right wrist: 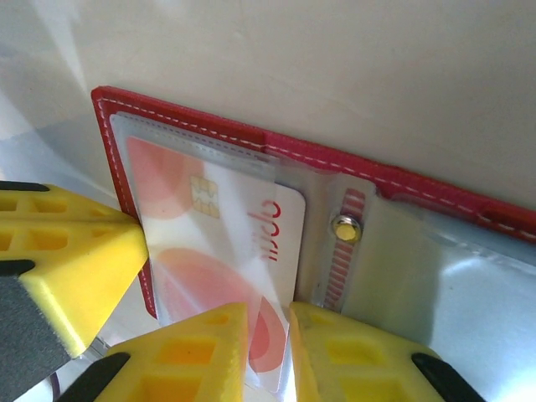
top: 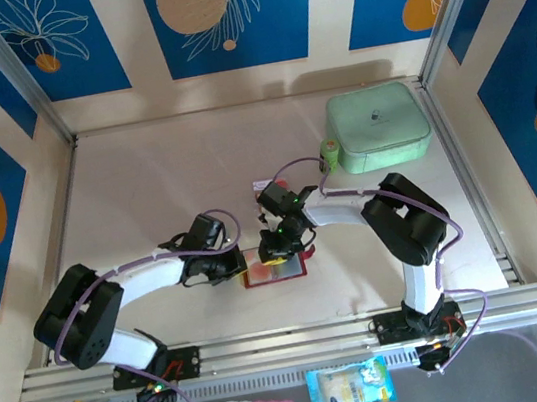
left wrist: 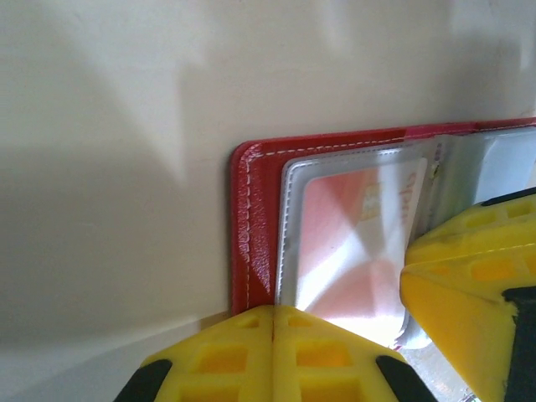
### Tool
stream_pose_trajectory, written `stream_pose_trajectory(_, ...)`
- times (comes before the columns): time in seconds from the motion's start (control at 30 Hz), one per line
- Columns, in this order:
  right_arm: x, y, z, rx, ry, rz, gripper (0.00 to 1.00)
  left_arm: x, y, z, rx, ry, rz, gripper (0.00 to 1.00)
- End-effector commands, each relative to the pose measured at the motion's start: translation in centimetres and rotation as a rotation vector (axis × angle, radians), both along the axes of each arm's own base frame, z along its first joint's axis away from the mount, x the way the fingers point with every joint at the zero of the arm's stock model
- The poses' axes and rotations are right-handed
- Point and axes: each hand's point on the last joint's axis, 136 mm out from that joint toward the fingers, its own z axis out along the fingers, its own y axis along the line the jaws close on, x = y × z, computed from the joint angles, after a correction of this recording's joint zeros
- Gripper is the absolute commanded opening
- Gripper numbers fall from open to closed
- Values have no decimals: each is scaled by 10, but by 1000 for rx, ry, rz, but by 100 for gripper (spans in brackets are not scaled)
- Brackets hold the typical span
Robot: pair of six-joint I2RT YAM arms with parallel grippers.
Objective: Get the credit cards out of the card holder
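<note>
Card [right wrist: 226, 251]: red-and-white, thin, stiff, likely slick; partly out of clear sleeve, lower centre of right-wrist view. Right gripper [right wrist: 268, 352] part open around its near edge; best hold there, flat faces. Left gripper [left wrist: 272, 356] clenched, nothing between tips, pressing near edge of red wallet [top: 275, 269] at bottom of left-wrist view. Farther up, mint-green case [top: 379, 128], upper right, top view.

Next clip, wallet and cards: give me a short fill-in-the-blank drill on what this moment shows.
1. The card holder lying open on the table is ____ in colour.
2. The right end effector is part open around a red-and-white ____.
3. The left end effector, fingers ____, presses on the holder's edge.
4. The case at the table's far right is mint ____.

Missing words: red; card; shut; green
</note>
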Motion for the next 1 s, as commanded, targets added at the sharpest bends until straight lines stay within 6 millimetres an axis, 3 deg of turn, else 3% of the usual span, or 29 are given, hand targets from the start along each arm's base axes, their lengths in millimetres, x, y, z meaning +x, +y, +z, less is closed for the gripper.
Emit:
stream_pose_trajectory(0.0, -5, -8, 0, -39, -3, 7, 22, -2, 9, 0, 36, 7, 5, 4)
stream_pose_trajectory(0.33, -2, -2, 17, 78, -6, -37, 22, -3, 8, -3, 36, 14, 2, 4)
stream_pose_trajectory(0.97, -4, -3, 5, 107, 43, -53, 19, 6, -4, 20, -38, -28, 1, 2)
